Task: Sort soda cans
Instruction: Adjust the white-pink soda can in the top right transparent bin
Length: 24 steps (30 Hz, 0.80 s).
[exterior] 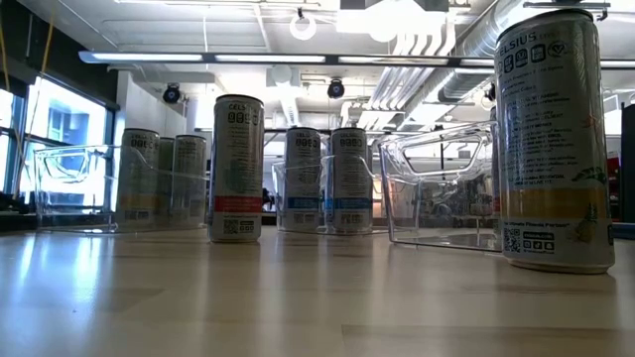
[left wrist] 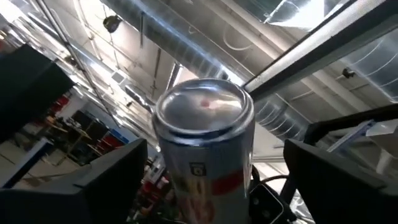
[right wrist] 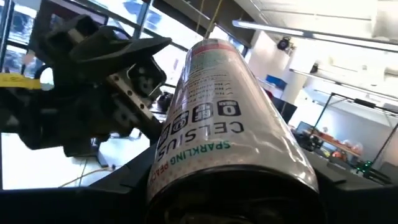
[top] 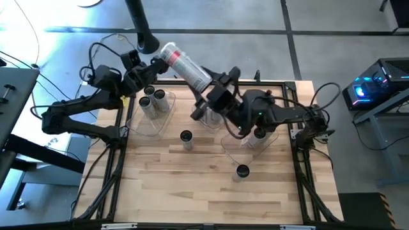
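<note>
A tall slim soda can (top: 185, 65) is held tilted in the air above the back edge of the desk (top: 211, 191), between the 2 arms. Its lower end is clenched in the right end effector (top: 206, 89); its upper end lies between the spread fingers of the left end effector (top: 148, 64), which stand apart from the metal and look released.

In the left wrist view the can's round end (left wrist: 204, 109) sits midway between the 2 dark fingers (left wrist: 93, 180) with a gap on either side. In the right wrist view the printed wall (right wrist: 230, 130) runs straight out from the right end effector.

The can is judged rigid if full, thin-walled and easily dented if empty, with a smooth, slippery side. It would best be gripped across the middle of the wall, not at the rims.

Just beneath the left end effector, a clear bin (top: 150, 118) holds other cans (top: 156, 100); 2 more stand loose on the desk (top: 186, 138).
</note>
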Each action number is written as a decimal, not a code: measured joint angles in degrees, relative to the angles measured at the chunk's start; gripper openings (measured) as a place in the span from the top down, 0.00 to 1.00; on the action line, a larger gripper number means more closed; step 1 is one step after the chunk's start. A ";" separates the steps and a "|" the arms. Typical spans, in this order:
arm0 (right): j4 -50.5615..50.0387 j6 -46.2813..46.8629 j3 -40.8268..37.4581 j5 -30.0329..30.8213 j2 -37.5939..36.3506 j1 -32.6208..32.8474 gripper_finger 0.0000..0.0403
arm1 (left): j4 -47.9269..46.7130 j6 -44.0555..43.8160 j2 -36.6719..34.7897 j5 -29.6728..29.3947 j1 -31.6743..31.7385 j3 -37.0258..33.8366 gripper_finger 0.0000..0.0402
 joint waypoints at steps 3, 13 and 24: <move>-0.75 -1.42 0.04 2.90 -0.77 0.98 0.42 | 0.04 -0.67 -0.05 0.81 0.98 0.00 0.12; -25.47 18.50 0.17 15.18 -6.71 7.51 0.42 | -20.81 13.87 -5.03 6.85 3.65 -0.04 0.11; -75.80 72.29 0.00 -15.95 -6.25 6.08 0.42 | -31.49 19.24 -5.88 18.87 3.31 -0.04 0.11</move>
